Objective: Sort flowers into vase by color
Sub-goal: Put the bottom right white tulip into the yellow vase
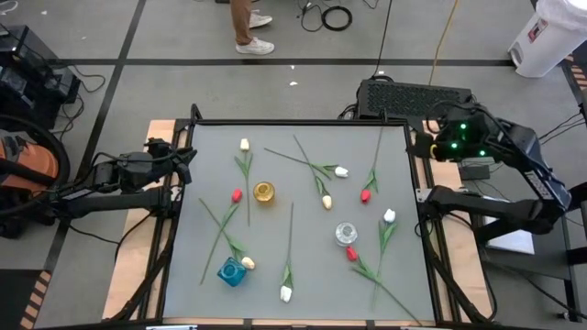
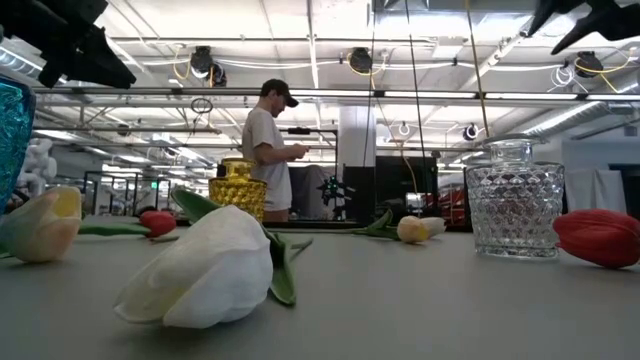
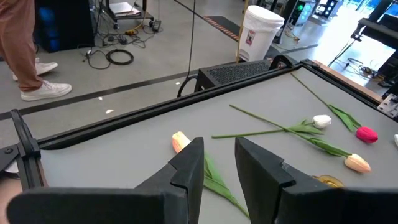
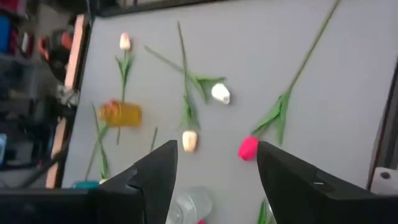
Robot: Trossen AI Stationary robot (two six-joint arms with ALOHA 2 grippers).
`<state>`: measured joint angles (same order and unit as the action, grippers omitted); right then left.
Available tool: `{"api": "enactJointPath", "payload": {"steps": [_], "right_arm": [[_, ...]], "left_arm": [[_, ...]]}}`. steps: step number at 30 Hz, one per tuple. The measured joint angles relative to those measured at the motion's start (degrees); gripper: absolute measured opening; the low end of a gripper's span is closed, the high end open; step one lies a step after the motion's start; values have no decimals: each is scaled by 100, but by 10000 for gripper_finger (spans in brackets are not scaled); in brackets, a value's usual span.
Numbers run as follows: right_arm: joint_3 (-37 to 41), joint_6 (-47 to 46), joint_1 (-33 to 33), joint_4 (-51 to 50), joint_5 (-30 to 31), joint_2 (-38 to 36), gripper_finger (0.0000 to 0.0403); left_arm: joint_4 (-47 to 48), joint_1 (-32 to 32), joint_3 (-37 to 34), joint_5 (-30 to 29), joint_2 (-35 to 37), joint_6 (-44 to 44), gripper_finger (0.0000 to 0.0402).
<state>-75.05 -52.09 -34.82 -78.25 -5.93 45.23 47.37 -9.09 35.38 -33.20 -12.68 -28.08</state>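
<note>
Nine tulips are scattered flat over the grey table [image 1: 385, 137], none of them in a vase. The left gripper [image 1: 188, 158] is held at the table's left edge, near its far corner, its fingers [image 3: 186, 171] parted a little with nothing between them; the nearest flower is a pale yellow tulip [image 1: 244, 145] lying just beyond the fingertips, further in on the table and not touched. The right gripper [image 1: 424, 147] is raised at the right edge, by the far right corner, its fingers [image 4: 158, 168] about half open and empty; below and inward of it a red tulip [image 1: 365, 195] is seen, with a white tulip [image 1: 341, 170] and a second pale yellow tulip [image 1: 326, 203] further toward the middle. A gold vase [image 1: 264, 192] stands left of centre, with another red tulip [image 1: 237, 195] just beside it on its left. A clear vase [image 1: 346, 233] stands toward the right, a white tulip head [image 1: 390, 216] beyond it to the right and a red head [image 1: 351, 254] just beside it on the near side. A blue vase [image 1: 231, 271] stands near the front left, a yellow head [image 1: 248, 263] touching or nearly touching it. A last white tulip [image 1: 285, 293] lies at the front edge. A person [image 2: 268, 150] stands beyond the table.
</note>
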Motion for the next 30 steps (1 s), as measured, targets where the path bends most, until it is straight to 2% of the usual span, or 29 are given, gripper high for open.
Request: {"api": "enactJointPath", "payload": {"steps": [3, 8, 17, 23, 30], "right_arm": [[0, -95, 312, 99, 27, 120, 212], [0, -318, 1018, 618, 409, 486, 212], [0, -537, 2446, 1182, 1137, 1657, 212], [4, -1285, 3317, 1010, 1648, 2156, 212], [4, -2716, 4250, -108, 1806, 2296, 212]], "left_arm": [[-1, 1, 1, -1, -1, 0, 98], [-1, -1, 1, 0, -1, 0, 98], [0, -1, 1, 1, -1, 0, 98], [1, -1, 1, 1, -1, 0, 98], [0, 0, 1, 0, -1, 0, 98]]}}
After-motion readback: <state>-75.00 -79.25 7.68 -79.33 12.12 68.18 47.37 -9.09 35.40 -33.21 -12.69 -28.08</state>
